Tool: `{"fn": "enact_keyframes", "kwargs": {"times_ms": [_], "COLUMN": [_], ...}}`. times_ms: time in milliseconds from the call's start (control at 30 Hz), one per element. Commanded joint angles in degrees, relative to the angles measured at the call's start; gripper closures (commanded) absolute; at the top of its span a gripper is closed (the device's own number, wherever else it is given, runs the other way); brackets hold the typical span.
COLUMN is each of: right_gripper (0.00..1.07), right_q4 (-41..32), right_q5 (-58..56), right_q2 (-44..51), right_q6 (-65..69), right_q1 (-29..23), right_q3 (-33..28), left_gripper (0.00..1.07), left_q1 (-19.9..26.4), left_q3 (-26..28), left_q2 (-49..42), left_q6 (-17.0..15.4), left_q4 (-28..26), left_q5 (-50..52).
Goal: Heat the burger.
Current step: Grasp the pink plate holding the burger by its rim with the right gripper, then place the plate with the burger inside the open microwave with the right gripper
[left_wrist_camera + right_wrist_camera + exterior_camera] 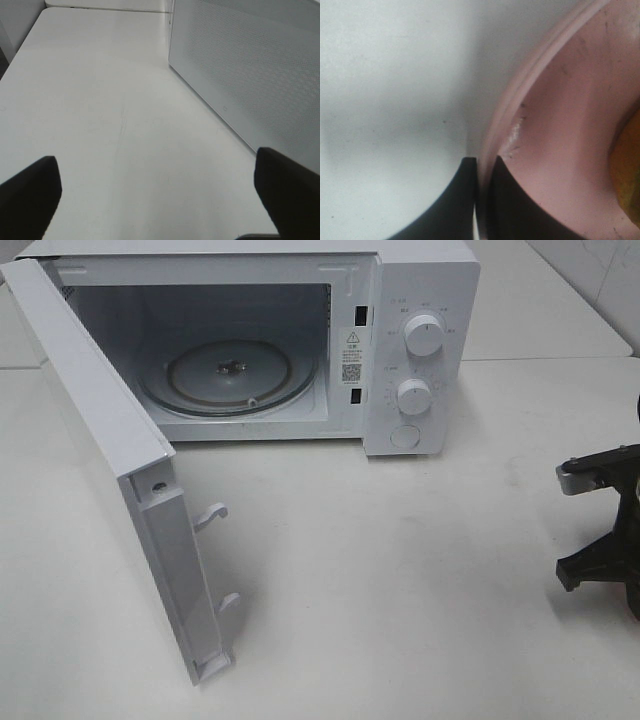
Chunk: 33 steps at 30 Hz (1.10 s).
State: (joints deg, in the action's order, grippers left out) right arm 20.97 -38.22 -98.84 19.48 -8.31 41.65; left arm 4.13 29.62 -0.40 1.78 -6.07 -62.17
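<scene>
Across white tabletop point(400, 570), found white microwave point(420, 300) standing at the back, door point(110, 430) swung wide toward the left, glass turntable point(230, 375) showing inside. Saw left gripper point(159, 190) spread wide just above the table, near the door's outer face. Made out right arm point(605, 530) at the high view's right edge. Saw right gripper point(481, 162) pinched tight on the pink plate point(560, 125) rim, one finger either side. Glimpsed burger point(627, 170) only as a golden sliver over that plate.
</scene>
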Motion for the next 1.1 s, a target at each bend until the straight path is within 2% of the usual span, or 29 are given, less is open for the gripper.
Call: {"fn": "enact_keyframes", "kwargs": {"times_ms": [33, 100, 467, 833, 1100], "right_gripper": [1.07, 1.07, 1.07, 1.07, 1.07], "right_q4": [2.35, 6.42, 13.29, 14.90, 14.95], "right_q5": [-2.52, -5.21, -12.26, -16.84, -20.91], "right_q2": [0.97, 2.29, 5.90, 10.14, 14.38], "right_q6": [4.07, 7.79, 12.38, 12.20, 9.45], "right_q1": [-1.49, -3.84, -9.74, -13.98, -20.17], "right_q3": [-0.63, -0.80, -0.80, -0.80, -0.80], "left_gripper": [0.05, 0.05, 0.05, 0.05, 0.05], "left_q1": [0.29, 0.29, 0.29, 0.29, 0.29], "left_q3": [-0.11, -0.11, -0.11, -0.11, -0.11], "left_q2": [-0.92, -0.92, -0.92, -0.92, -0.92], "left_q6": [0.00, 0.00, 0.00, 0.00, 0.00], "left_q4": [-0.46, -0.46, -0.40, -0.40, -0.40], "left_q5": [0.92, 0.92, 0.92, 0.92, 0.92]}}
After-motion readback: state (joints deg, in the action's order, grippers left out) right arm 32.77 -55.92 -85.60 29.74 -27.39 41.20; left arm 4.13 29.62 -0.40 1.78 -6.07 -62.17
